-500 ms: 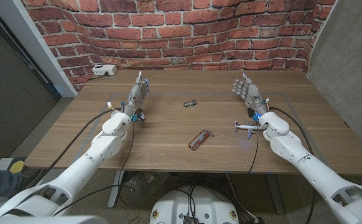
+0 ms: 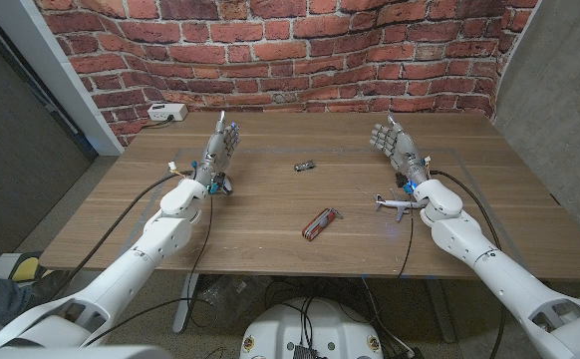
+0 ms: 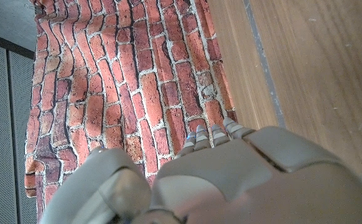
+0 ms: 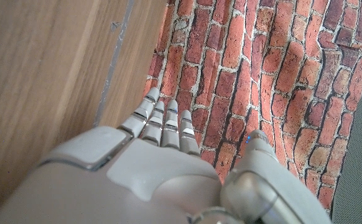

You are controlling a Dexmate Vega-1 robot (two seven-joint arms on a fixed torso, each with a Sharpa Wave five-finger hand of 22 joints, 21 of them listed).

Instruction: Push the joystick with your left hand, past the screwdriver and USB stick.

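Where the left hand stands: the left hand (image 2: 222,148) is upright near the far left of the wooden table (image 2: 270,244), fingers stretched forward and slightly apart, holding nothing.
Change in half a second: almost none; the left hand has edged a touch farther from the robot and its fingers have straightened a little, while every object on the table lies where it lay.
Right hand: the right hand (image 2: 394,145) stands on its edge at the far right, fingers loosely spread and a little curled, with nothing in them.
Joystick: nothing on the table can be told as a joystick.
Middle of the table: a small dark object (image 2: 304,166) lies between the two hands, too small to name; a red folding tool (image 2: 319,223) lies nearer the robot, well apart from both hands.
By the right wrist: a toy aeroplane (image 2: 394,204) lies just beside it, not held.
Back edge: a white socket block (image 2: 165,113) sits below the brick wall (image 2: 290,50).
Meaning for the task: the push looks not yet begun, since the left hand touches nothing.
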